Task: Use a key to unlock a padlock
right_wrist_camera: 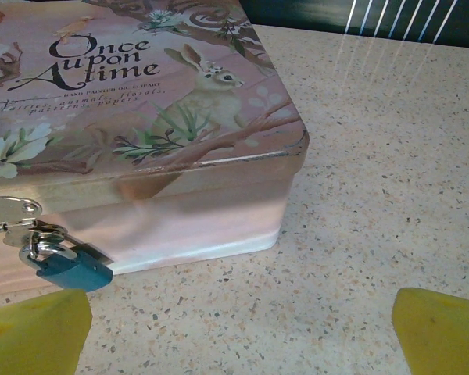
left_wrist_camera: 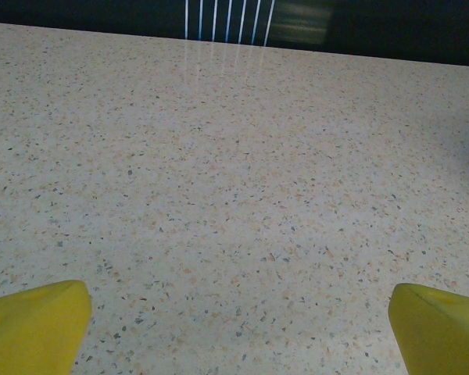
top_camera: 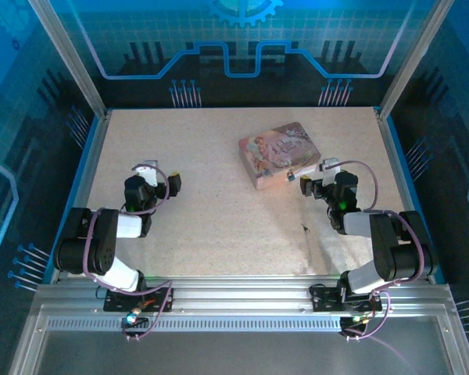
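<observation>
Hanging from the silvery hasp (right_wrist_camera: 12,211) on the front wall of the pink tin (right_wrist_camera: 180,117), the padlock (right_wrist_camera: 62,262) sat just ahead of the right pincer (right_wrist_camera: 238,332) and off to its left side, close in front of the left one of its yellow fingertips (right_wrist_camera: 39,328). Its body looked blue-green in the right wrist view, with a thin bright shackle threaded through the hasp loop, which was why it dangled tilted against the tin's wall and did not lie flat on the table (right_wrist_camera: 391,156). The right pincer stood wide apart with nothing between its jaws, low over the table and facing the tin's front, likely lined up that way to reach the lock. The left pincer (left_wrist_camera: 238,332) was likewise spread and empty, with bare speckled table ahead of it, well apart from the tin, probably waiting. By count: one tin, one hasp, one padlock, two pincers, and two yellow fingertips in each wrist view. One small dark speck (top_camera: 303,228) lay on the table behind the right pincer; it may have been the key, but it was too small to tell.
</observation>
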Tool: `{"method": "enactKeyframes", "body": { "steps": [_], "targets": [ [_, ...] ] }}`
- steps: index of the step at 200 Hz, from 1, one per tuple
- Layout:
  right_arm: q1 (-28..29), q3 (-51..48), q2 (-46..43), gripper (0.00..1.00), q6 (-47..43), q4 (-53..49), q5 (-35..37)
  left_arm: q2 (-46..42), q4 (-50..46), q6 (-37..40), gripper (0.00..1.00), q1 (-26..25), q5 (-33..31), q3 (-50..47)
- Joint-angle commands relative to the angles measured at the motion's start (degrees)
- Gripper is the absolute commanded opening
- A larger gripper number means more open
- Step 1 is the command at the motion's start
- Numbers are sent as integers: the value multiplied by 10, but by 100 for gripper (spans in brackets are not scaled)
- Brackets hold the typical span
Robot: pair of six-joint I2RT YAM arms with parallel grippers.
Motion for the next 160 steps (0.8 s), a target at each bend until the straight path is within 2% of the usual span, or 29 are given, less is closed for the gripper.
{"method": "enactKeyframes", "body": {
  "steps": [1, 81, 105, 126, 160],
  "targets": [
    [-3, 11, 7, 100, -3, 5, -8, 5, -1, 12, 99, 0, 12, 10],
    [-7, 10, 6, 100, -1, 7, -16, 6, 1, 10, 99, 0, 8, 9],
    [-7, 5, -2, 100, -9, 10, -36, 2, 57, 10, 99, 0, 10, -21],
    [-5, -3, -31, 100, -8, -1, -28, -31, 78, 9, 99, 0, 4, -47],
    [-3, 14, -107, 100, -6, -93, -31, -121, -4, 13, 99, -6, -11, -44]
  ]
}}
